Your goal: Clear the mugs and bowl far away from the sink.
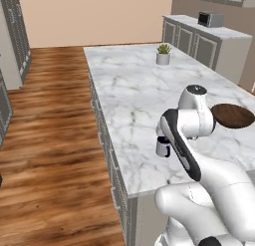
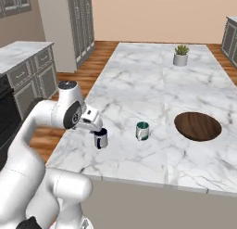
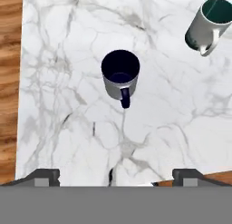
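Claw point(image 3: 115, 175) wide open — above dark mug point(image 3: 120, 75).

Your arm's folded at the elbow, forearm reaching fwd and wrist bent so the hand points down at a slant. The gripper point(image 3: 116, 175) is spread wide w/ nothing between the fingertips point(image 3: 44, 177), which sit level, one each side of centre in the hand view. In the right base view the gripper point(image 2: 96, 129) hangs below the wrist.
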### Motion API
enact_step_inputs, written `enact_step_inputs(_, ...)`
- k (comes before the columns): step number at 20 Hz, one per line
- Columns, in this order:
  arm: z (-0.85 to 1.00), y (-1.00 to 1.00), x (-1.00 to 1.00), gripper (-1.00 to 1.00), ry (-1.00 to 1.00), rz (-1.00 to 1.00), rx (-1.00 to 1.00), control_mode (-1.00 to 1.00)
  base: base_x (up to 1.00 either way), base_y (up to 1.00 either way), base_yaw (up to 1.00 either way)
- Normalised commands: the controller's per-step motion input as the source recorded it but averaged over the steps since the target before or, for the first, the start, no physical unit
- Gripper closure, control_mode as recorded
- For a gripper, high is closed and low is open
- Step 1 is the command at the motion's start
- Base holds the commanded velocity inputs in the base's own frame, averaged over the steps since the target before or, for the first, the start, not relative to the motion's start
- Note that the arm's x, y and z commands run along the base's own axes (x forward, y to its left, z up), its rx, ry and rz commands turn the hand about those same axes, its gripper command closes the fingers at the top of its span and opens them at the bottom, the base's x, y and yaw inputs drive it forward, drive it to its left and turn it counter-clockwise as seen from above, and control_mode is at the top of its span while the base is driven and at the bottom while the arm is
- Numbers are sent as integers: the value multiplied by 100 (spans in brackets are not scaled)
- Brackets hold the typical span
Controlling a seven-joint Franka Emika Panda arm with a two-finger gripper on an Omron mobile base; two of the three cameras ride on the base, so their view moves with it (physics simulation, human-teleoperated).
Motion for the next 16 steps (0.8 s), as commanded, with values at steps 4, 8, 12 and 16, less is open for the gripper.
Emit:
enact_step_inputs(4, 100, 2, -97, -100, -39, 0, 0, -100, 0, 0, 0)
enact_step_inputs(8, 100, 3, -100, -100, -37, 0, 0, -100, 0, 0, 0)
enact_step_inputs(12, 100, 8, -96, -100, -16, 0, 0, -100, 0, 0, 0)
enact_step_inputs(16, 100, 5, -80, -100, -8, 0, 0, -100, 0, 0, 0)
